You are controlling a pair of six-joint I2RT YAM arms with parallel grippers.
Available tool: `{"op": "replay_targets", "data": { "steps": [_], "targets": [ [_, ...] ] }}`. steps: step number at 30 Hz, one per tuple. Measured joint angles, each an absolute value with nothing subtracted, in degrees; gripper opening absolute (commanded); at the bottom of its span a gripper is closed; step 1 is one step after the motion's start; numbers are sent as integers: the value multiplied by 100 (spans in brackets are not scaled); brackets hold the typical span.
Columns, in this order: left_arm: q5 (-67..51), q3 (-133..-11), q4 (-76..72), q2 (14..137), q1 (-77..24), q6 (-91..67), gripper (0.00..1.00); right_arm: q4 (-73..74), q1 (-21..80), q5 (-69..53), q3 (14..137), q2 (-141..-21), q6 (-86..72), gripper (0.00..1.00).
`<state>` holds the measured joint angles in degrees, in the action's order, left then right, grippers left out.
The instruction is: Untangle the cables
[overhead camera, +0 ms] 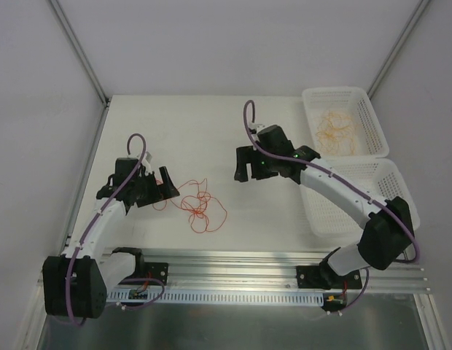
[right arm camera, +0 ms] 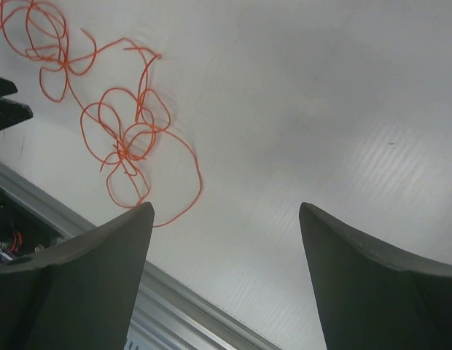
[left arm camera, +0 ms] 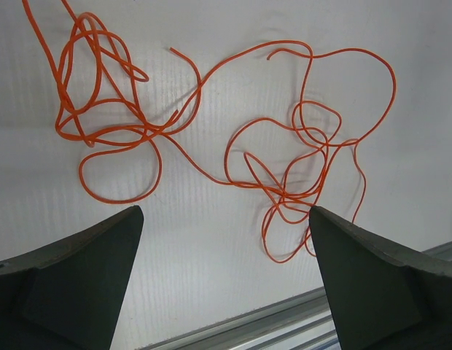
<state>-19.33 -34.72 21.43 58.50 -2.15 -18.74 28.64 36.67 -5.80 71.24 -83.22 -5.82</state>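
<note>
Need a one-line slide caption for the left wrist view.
Open left end effector poised above tangled red-orange cables on the white table.

Bright, even overhead light. The white table [overhead camera: 284, 211] is a bit washed out, with a paler patch in my right wrist view. Shadows faint, soft. My left fingers [left arm camera: 73, 284] and right fingers [right arm camera: 73, 284] are dark, soft-focus close up. Cables [left arm camera: 138, 131] sharp; top view slightly grainy.

Place: I am working in a robotics lab cell.
Enclosure: plain white walls [overhead camera: 36, 109] on aluminium posts [overhead camera: 79, 47] box in my white table [overhead camera: 182, 124].
Mounting: the arm bases [overhead camera: 73, 284] sit on an extruded aluminium rail [overhead camera: 233, 264].
</note>
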Motion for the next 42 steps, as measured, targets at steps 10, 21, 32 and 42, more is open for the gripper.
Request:
{"op": "replay_targets", "data": {
  "steps": [10, 21, 32, 42],
  "targets": [
    [-1688, -3472, 2088, 6329, -1203, -2512, 90, 1922, 4851, -672, 6746, -9577, -1026, 69],
    [-1135, -3489, 2067, 7039, -1876, -3074, 75, 919, 5172, -773, 6663, -10366, -543, 54],
    [-845, -3570, 2032, 7266, -1879, -3269, 71, 615, 5190, -790, 7116, -11113, 71, 55],
    [-635, -3642, 1999, 7428, -1876, -3371, 70, 705, 5247, -1009, 6963, -10989, 346, 1]
  ]
}}
